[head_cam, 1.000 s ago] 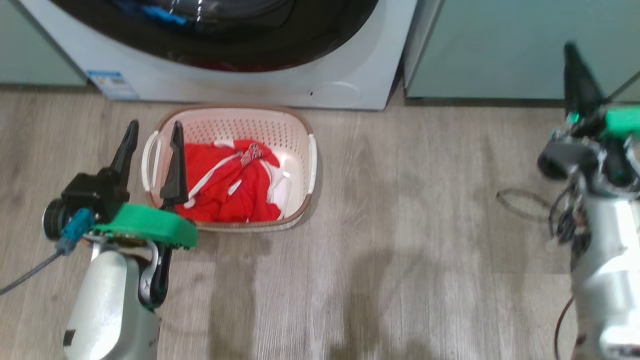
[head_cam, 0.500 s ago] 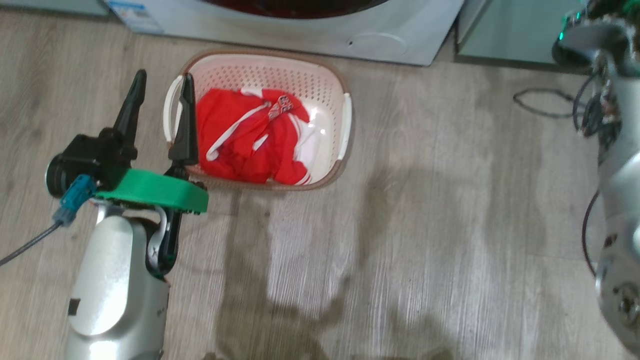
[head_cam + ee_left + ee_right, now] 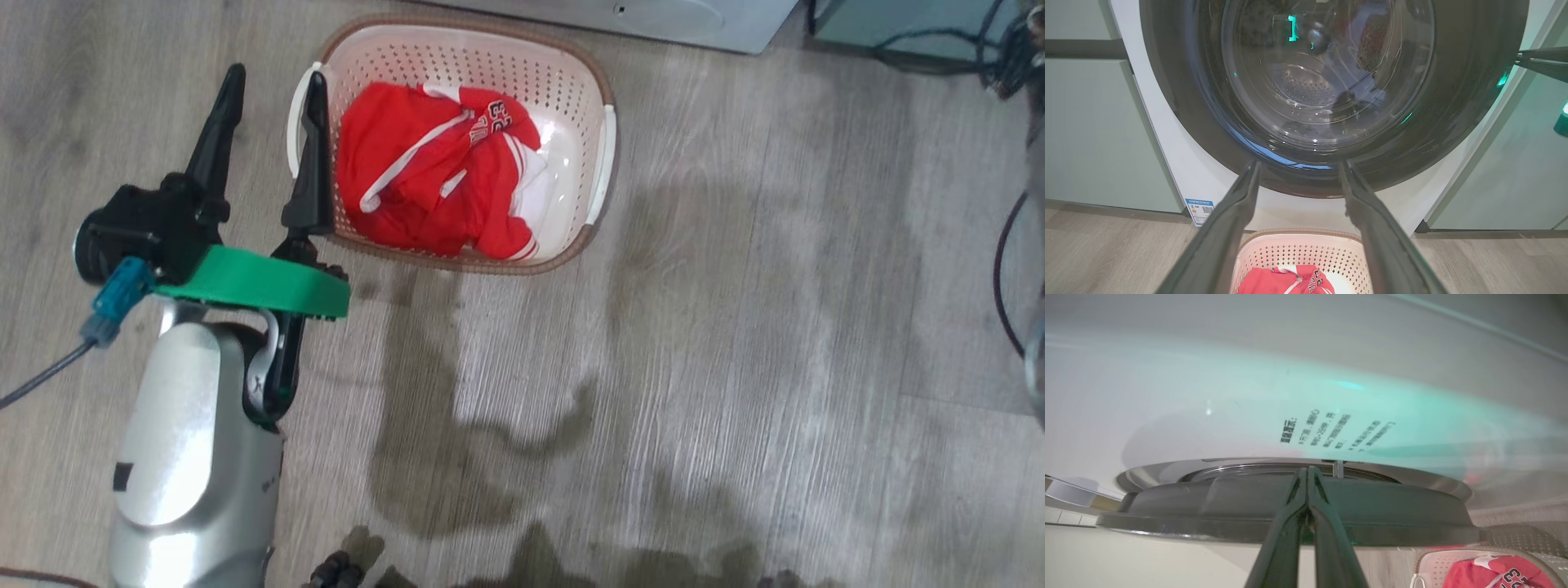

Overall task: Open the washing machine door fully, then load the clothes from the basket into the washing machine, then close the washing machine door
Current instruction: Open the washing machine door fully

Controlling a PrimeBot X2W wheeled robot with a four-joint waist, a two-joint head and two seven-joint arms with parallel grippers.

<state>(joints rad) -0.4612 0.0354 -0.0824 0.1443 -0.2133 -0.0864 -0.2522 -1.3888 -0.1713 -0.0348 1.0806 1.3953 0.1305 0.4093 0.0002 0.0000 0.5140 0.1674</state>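
Observation:
The cream basket (image 3: pixel 457 24) stands on the floor before the washing machine (image 3: pixel 653 12), with the red clothes (image 3: pixel 424 171) bunched inside. My left gripper (image 3: pixel 275 73) hangs open just left of the basket's left handle, holding nothing. Seen from the left wrist, the left gripper (image 3: pixel 1299 163) faces the washing machine door (image 3: pixel 1474 81), whose black ring stands slightly off the white front above the basket (image 3: pixel 1306 253) and clothes (image 3: pixel 1286 281). My right gripper (image 3: pixel 1308 470) is shut, its tips at the door's (image 3: pixel 1290 510) dark rim, seen edge-on.
Pale green cabinets (image 3: pixel 1094 130) flank the machine on both sides. Dark cables (image 3: pixel 1008 269) hang along my right arm at the head view's right edge. Open wood-look floor (image 3: pixel 694 367) stretches in front of the basket.
The head camera has tilted down: the basket slid up the picture, and the machine and the right gripper left the top. The left gripper stayed open beside the basket.

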